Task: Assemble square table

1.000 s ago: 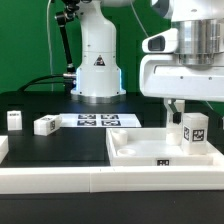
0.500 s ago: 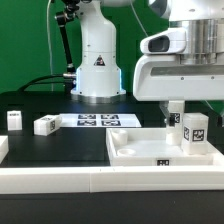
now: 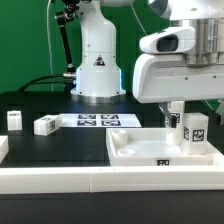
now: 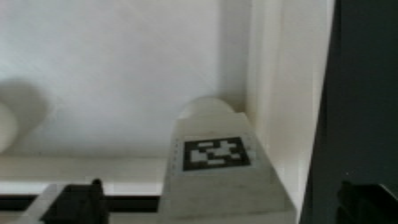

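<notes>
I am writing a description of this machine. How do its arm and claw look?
The arm is glossy white with rounded segments, a dark triangular mark on its base, and black cables beside it. The claw has a white boxy housing; its fingertips look dark in the wrist view.

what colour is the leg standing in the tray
White leg with a black-and-white tag; exterior view shows it best.

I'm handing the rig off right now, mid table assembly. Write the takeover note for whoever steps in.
The gripper is open, straddling the corner leg, with gaps on both sides.
The corner leg stands upright in the tabletop, at the exterior view's right; whether it is fastened, cannot tell.
On the black surface, exterior view's left: two loose legs, both lying.
Left: fit those two; the fourth leg stands in the tabletop, behind the corner leg.
</notes>
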